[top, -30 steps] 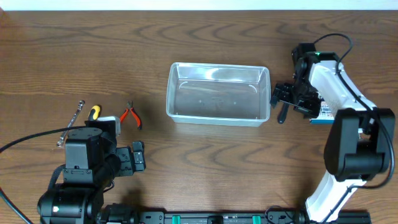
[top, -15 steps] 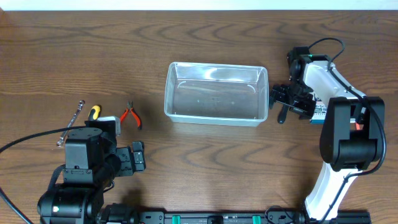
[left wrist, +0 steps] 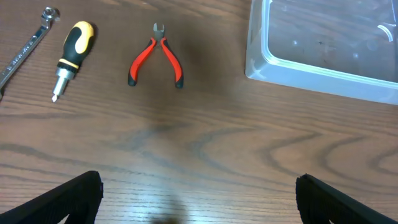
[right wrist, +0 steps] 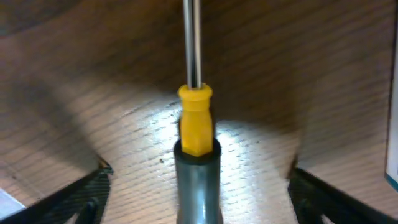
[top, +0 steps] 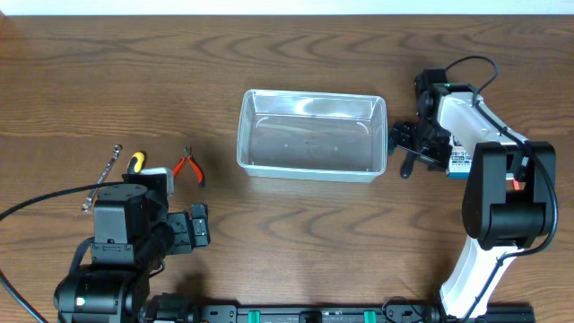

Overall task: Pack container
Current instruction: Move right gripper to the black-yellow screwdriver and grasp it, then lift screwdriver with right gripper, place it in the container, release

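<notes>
Your left gripper (left wrist: 198,180) sits near the front-left corner, jaws wide, holding nothing. Wrench (left wrist: 25,46), yellow-black screwdriver (left wrist: 71,56) and red pliers (left wrist: 157,59) lie just behind it. Container (top: 311,135) is mid-worktop. Just right of it, your right gripper (right wrist: 199,180) is spread wide, straddling a yellow-collared screwdriver (right wrist: 196,118), pads not touching.

Left to right: wrench (left wrist: 28,43), screwdriver (left wrist: 71,53), pliers (left wrist: 157,59) — then container (left wrist: 298,73) — right gripper spread wide.

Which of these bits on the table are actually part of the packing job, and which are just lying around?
Likely part of the job:
- clear container, empty
- long screwdriver
- red pliers
- stubby screwdriver
- wrench

Probably just lying about:
- blue-and-white box, beside the right arm
</notes>
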